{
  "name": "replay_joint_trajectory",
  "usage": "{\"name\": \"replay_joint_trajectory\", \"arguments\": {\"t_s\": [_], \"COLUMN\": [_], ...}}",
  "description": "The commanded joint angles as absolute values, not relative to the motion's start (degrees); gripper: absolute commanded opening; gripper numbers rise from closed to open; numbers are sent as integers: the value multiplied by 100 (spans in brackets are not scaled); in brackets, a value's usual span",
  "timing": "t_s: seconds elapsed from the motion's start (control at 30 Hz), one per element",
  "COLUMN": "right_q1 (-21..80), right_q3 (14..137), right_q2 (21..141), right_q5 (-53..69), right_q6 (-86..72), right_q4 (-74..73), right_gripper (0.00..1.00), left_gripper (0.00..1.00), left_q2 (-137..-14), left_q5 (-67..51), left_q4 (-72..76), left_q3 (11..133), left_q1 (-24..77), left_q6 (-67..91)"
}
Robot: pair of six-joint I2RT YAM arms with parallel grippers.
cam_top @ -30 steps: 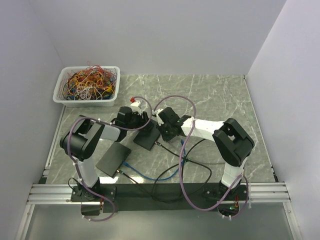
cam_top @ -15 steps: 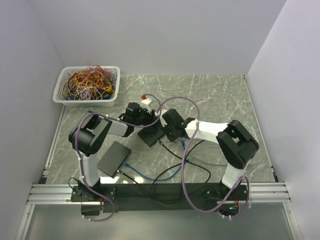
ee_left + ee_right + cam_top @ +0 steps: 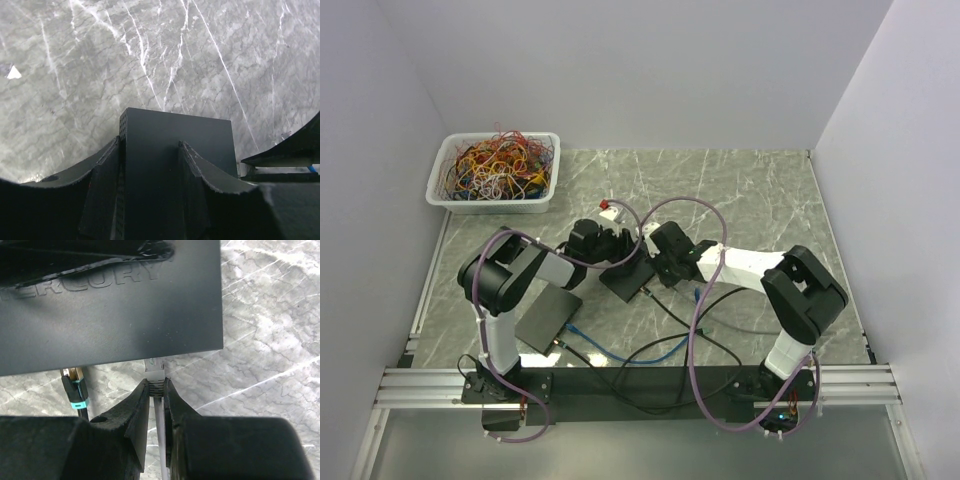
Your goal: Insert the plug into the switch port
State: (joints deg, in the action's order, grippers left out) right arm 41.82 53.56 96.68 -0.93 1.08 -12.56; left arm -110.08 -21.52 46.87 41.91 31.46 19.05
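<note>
The black switch (image 3: 625, 276) sits mid-table, also seen in the left wrist view (image 3: 175, 150) and right wrist view (image 3: 110, 315). My left gripper (image 3: 149, 145) is shut on the switch, one finger on each side of its body. My right gripper (image 3: 156, 385) is shut on a white plug (image 3: 155, 374) with a grey cable. The plug's tip meets the switch's front edge. A black plug with a teal band (image 3: 75, 387) sits at that edge to the left.
A second black box (image 3: 546, 314) lies at the left near edge. Blue (image 3: 620, 352) and black cables run across the near table. A white bin of tangled wires (image 3: 496, 170) stands at the back left.
Both grippers and the switch have shifted a little to the right. The left arm has reached further over the switch.
</note>
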Motion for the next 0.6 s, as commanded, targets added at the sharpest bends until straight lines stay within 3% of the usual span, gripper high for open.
{"name": "replay_joint_trajectory", "arguments": {"t_s": [0.0, 0.3, 0.57], "right_q1": [4017, 3929, 3894], "right_q3": [5696, 5651, 5985], "right_q2": [9571, 9597, 9817], "right_q5": [-694, -589, 139], "right_q6": [18, -220, -44], "right_q4": [1107, 1362, 1485], "right_gripper": [0, 0, 0], "left_gripper": [49, 49, 49], "left_q2": [-11144, -11276, -11496], "left_q5": [-3489, -3533, -3621], "left_q4": [3787, 4754, 4720], "left_q3": [3657, 3182, 3261], "left_q1": [3727, 3735, 3823], "left_q6": [2539, 3181, 3155]}}
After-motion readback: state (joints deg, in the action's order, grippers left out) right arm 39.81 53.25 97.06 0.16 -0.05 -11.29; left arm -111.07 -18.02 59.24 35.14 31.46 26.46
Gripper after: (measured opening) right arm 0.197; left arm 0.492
